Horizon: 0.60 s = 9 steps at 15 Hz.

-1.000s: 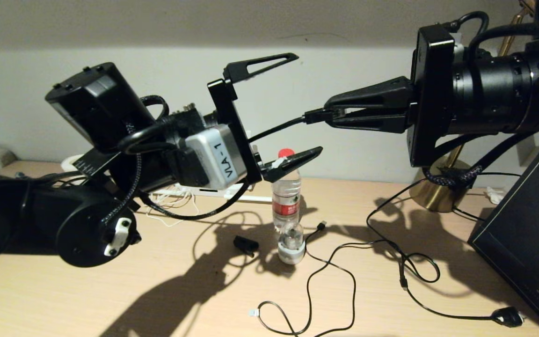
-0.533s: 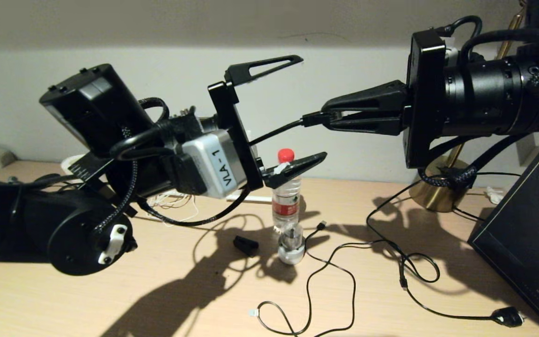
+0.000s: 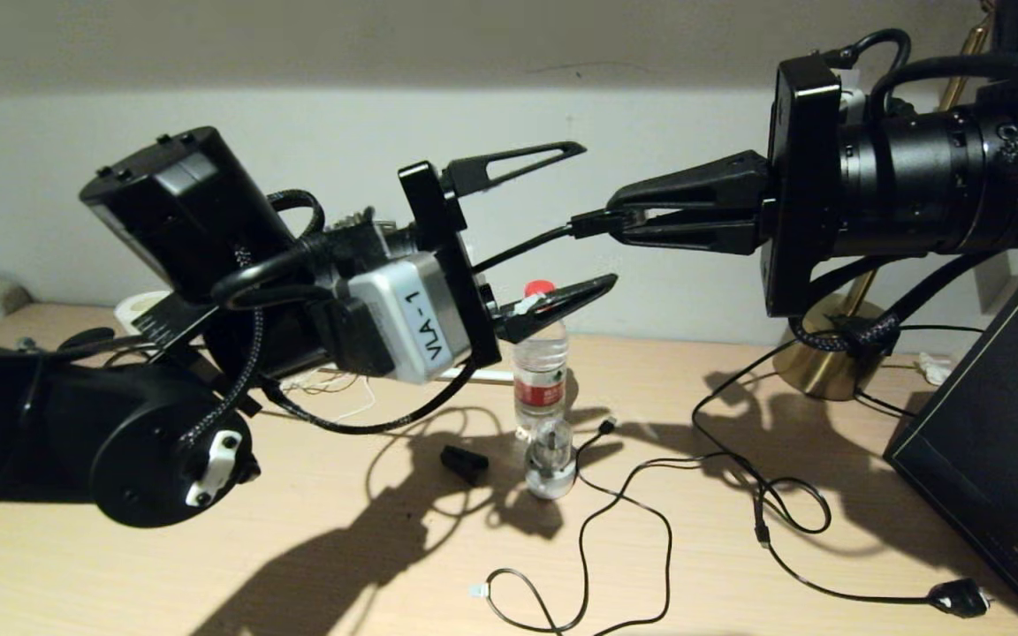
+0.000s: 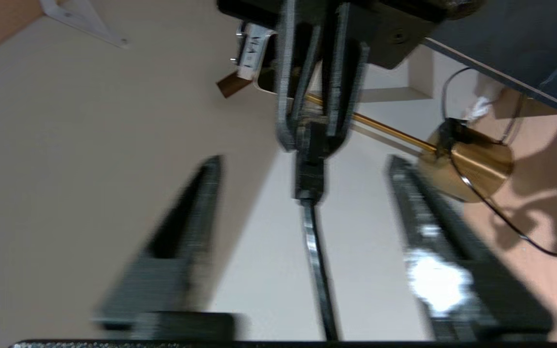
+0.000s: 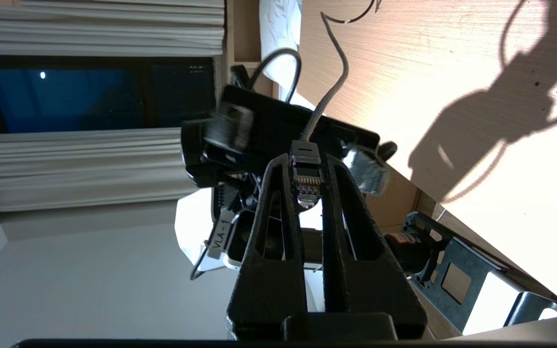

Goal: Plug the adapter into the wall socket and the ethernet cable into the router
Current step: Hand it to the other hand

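Note:
High above the table, my right gripper (image 3: 617, 215) is shut on the clear-tipped plug (image 5: 306, 180) of the black ethernet cable (image 3: 522, 243). My left gripper (image 3: 599, 212) faces it, open, with one finger above and one below the cable just behind the plug. In the left wrist view the cable (image 4: 315, 251) runs down the middle of the gap, touching neither finger. The router is almost wholly hidden behind my left arm; only a thin white edge (image 3: 481, 376) shows. I cannot see the adapter or the wall socket.
A water bottle (image 3: 541, 371) with a red cap stands mid-table, with a small black clip (image 3: 463, 461) beside it. Thin black cables loop across the wood, one ending in a mains plug (image 3: 960, 599). A brass lamp base (image 3: 827, 353) and a black box (image 3: 995, 442) stand at the right.
My left gripper's upper finger has come down towards the cable, narrowing the gap, and the left wrist has shifted slightly. The right gripper edged a little left, plug still held.

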Available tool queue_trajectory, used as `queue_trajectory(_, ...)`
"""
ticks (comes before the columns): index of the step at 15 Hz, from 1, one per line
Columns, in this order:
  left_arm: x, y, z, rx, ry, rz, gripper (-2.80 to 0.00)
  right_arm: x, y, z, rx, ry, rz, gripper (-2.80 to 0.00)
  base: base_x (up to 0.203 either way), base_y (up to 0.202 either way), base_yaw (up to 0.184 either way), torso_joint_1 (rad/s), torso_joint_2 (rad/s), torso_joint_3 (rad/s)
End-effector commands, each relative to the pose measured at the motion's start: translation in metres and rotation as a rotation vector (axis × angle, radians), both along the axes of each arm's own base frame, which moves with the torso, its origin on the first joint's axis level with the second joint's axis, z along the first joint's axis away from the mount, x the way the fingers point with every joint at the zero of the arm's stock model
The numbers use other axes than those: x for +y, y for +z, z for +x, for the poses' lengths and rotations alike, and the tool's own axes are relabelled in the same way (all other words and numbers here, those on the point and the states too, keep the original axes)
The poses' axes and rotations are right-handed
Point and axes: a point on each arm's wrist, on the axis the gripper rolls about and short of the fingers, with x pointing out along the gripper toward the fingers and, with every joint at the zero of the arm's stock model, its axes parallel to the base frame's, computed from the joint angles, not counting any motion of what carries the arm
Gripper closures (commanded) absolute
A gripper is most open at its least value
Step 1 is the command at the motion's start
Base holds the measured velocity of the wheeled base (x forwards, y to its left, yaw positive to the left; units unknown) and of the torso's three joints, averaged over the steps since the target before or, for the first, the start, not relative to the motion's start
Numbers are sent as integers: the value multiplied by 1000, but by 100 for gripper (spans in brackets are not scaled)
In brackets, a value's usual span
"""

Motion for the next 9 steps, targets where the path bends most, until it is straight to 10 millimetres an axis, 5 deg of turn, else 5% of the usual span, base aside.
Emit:
queue_trajectory(1, 3, -1, -4, -5, -2, 3, 0, 0, 0, 0, 7, -1, 2, 0, 0, 0, 0, 0, 0, 0)
queue_trajectory(9, 5, 1, -8, -11, 0, 0, 0, -2, 0, 1, 7, -8, 2, 0, 0, 0, 0, 0, 0, 0)
